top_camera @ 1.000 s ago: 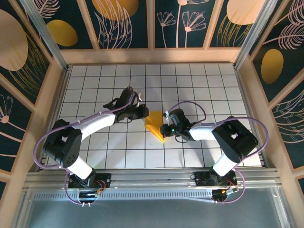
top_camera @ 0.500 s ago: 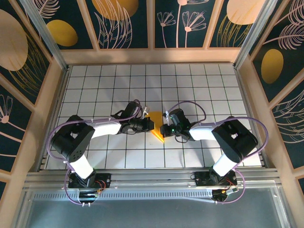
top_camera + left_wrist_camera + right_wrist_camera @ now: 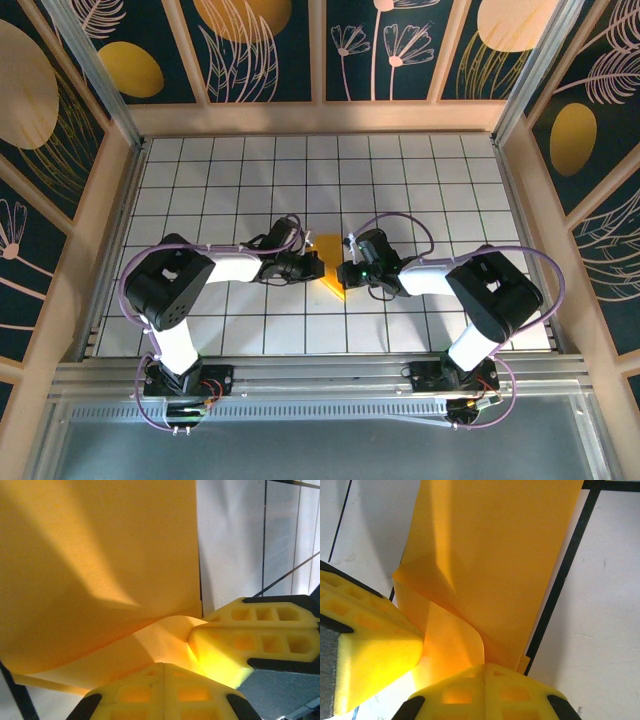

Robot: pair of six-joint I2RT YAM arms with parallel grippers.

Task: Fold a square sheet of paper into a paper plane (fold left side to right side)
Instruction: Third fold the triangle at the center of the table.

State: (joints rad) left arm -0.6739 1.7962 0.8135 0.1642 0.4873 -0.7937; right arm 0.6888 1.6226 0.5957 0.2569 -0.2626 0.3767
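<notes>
The square sheet of paper (image 3: 331, 276) lies mid-table, orange-yellow and folded into a pointed wedge. My left gripper (image 3: 317, 265) is at its left edge and my right gripper (image 3: 347, 272) at its right edge, facing each other closely. In the right wrist view a flap of the paper (image 3: 505, 555) curls up into my shut right gripper (image 3: 484, 666), with the left arm's fingers (image 3: 370, 650) touching it from the left. In the left wrist view the paper (image 3: 100, 555) spreads ahead. My left gripper (image 3: 165, 666) is shut with its tips against the raised flap, and the right arm's fingers (image 3: 255, 640) are close by.
The white grid table (image 3: 440, 190) is boxed in by wooden frame walls (image 3: 110, 190) on the left, right and back. A metal rail (image 3: 320, 375) runs along the near edge, where both arm bases sit.
My left arm has swung right and down until its gripper meets the paper's left edge, closing the last bit. The right arm has stayed put. The paper looks narrower.
</notes>
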